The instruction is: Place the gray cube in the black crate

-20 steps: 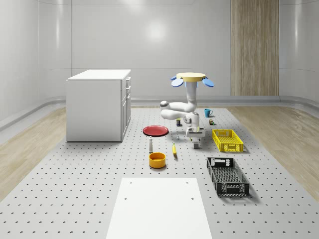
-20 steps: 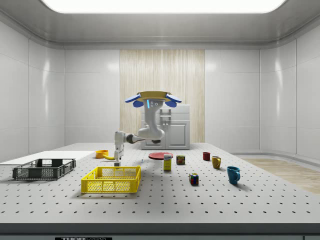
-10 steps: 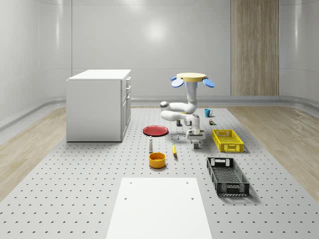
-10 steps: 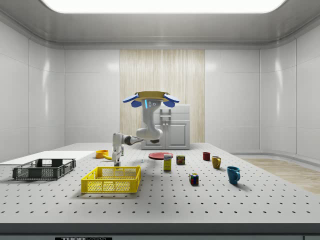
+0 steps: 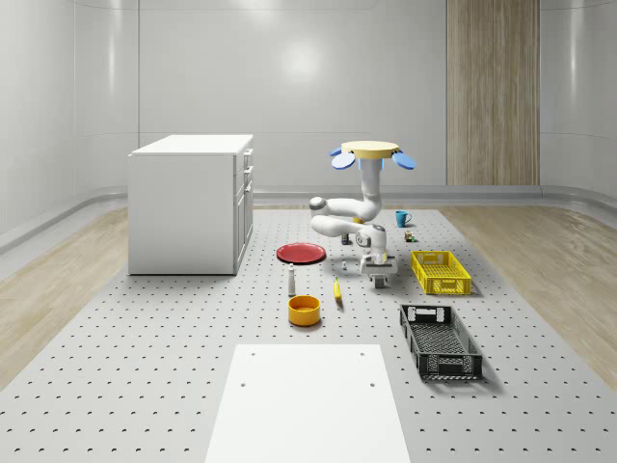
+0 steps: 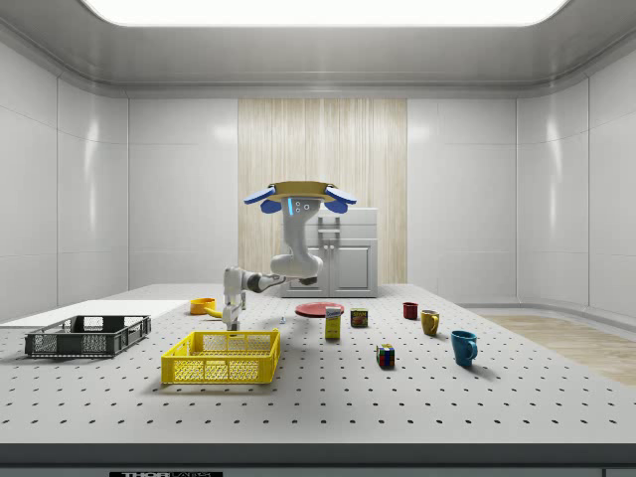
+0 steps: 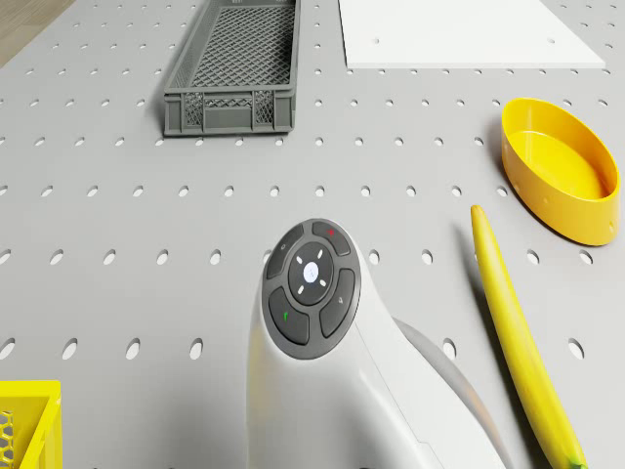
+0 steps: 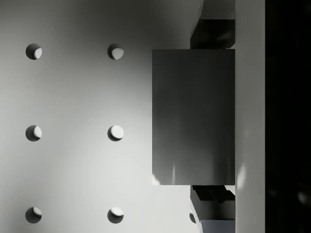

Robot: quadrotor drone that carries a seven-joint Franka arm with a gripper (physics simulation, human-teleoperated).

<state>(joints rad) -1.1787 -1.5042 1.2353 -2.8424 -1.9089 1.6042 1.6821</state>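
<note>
While the drone hovers above the worktop between the red plate and yellow crate, its pincer pinches the gray cube low over the worktop, well apart from the black crate.

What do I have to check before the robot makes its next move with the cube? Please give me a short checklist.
1. Claw is low at the table, around the cube: ok, the wrist view shows the cube inside it.
2. Grip is tight enough to lift: cannot tell.
3. Drone hovers above the table, beside the yellow crate: ok.
4. Black crate stands upright with its open side up: ok.
5. Way from cube to black crate: ok, the drone view shows bare table between them.
6. Banana lies apart from the claw: ok.
</note>
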